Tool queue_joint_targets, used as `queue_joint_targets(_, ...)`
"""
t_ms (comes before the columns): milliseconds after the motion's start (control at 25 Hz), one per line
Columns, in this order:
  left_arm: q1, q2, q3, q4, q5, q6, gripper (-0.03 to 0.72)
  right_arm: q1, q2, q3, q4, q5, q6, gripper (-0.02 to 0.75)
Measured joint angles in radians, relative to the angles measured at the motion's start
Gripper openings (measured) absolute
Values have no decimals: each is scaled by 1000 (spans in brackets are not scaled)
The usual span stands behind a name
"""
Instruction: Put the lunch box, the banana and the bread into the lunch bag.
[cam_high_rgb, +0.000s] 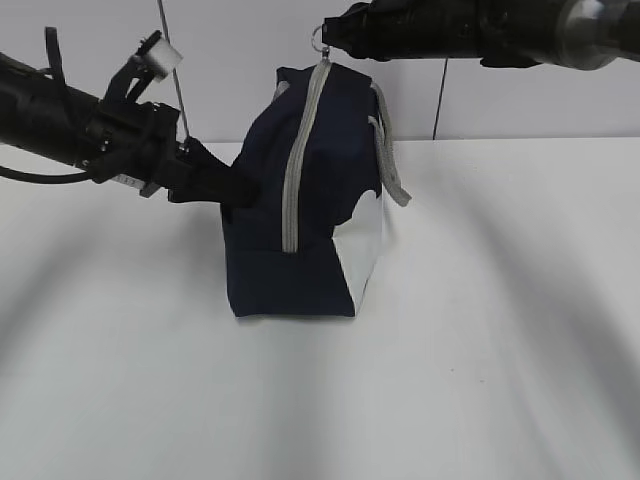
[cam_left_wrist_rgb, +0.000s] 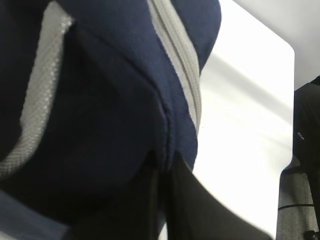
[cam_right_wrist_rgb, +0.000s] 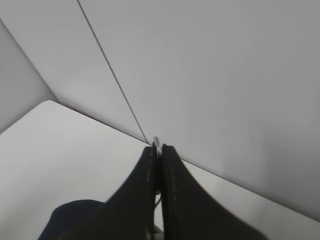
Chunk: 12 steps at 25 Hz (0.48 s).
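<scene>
Item: lunch bag (cam_high_rgb: 305, 200), navy, upright mid-table (cam_high_rgb: 480, 350), grey zipper (cam_high_rgb: 300, 160) run up to its top; contents hidden. Grey strap (cam_high_rgb: 390, 160) hangs on its right flank. My right claw (cam_high_rgb: 325, 38), above its peak, clenched on the ring pull (cam_right_wrist_rgb: 156, 142). My left claw (cam_high_rgb: 240, 188) pinches, apparently, fabric on its left side.

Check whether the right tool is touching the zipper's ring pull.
Touching. In the right wrist view the right tool is shut on the ring pull; the exterior view shows it at the lunch bag's top.
</scene>
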<state>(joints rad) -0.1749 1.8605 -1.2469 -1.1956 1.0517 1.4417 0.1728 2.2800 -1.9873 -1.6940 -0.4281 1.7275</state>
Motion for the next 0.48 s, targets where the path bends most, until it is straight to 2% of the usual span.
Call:
queue_joint_targets(280,35,-22,1,27,27,0,2,-23,74,-97,-6,-121,131,-16)
queue_joint_targets(480,36,-32,1,49,48,0,2,-28,114,-127,-8,-143,185,-16)
